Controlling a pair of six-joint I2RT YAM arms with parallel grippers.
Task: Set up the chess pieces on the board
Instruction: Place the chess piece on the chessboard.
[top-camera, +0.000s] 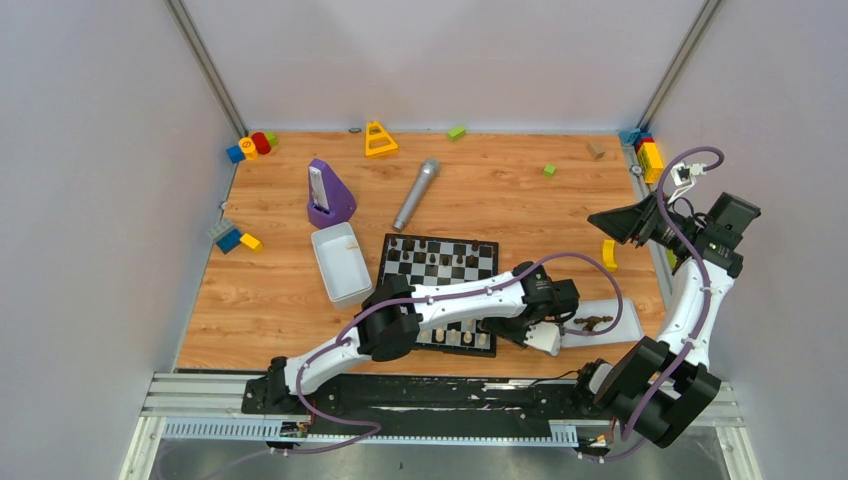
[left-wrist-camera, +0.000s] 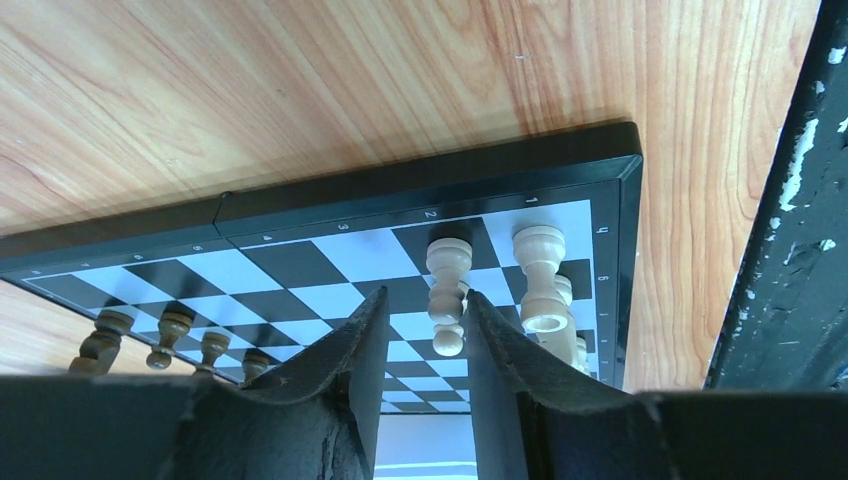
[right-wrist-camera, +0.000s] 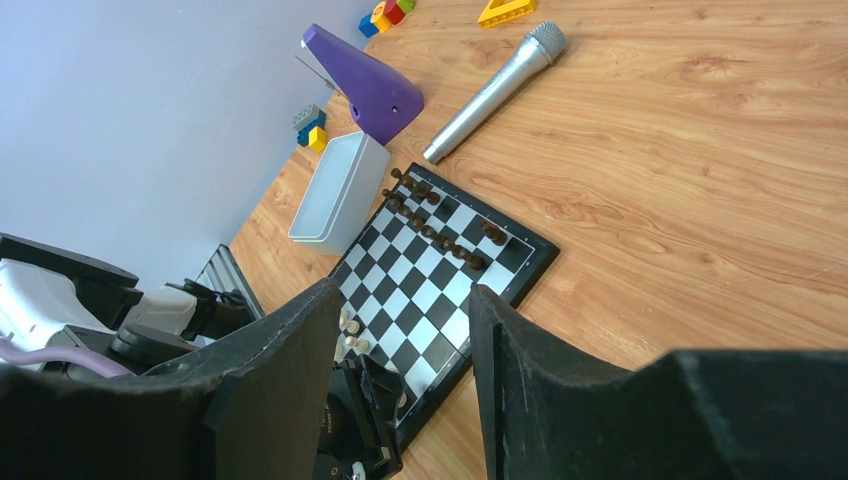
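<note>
My left gripper (left-wrist-camera: 425, 310) hovers low over the chessboard (left-wrist-camera: 300, 262), its fingers slightly parted and pinching nothing. A light piece (left-wrist-camera: 447, 268) stands just beyond their tips. My right gripper (right-wrist-camera: 400, 300) hangs half open and empty, with the board well beyond its fingertips.

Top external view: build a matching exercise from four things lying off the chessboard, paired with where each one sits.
Things:
1. microphone
2. purple metronome
3. white bin
4. yellow triangle block

Places:
a. near the far wall, at the table's back edge
b. just left of the chessboard
c. lying flat beyond the chessboard's far edge
d. standing upright beyond the bin

Pairs: 1-c, 2-d, 3-b, 4-a
</note>
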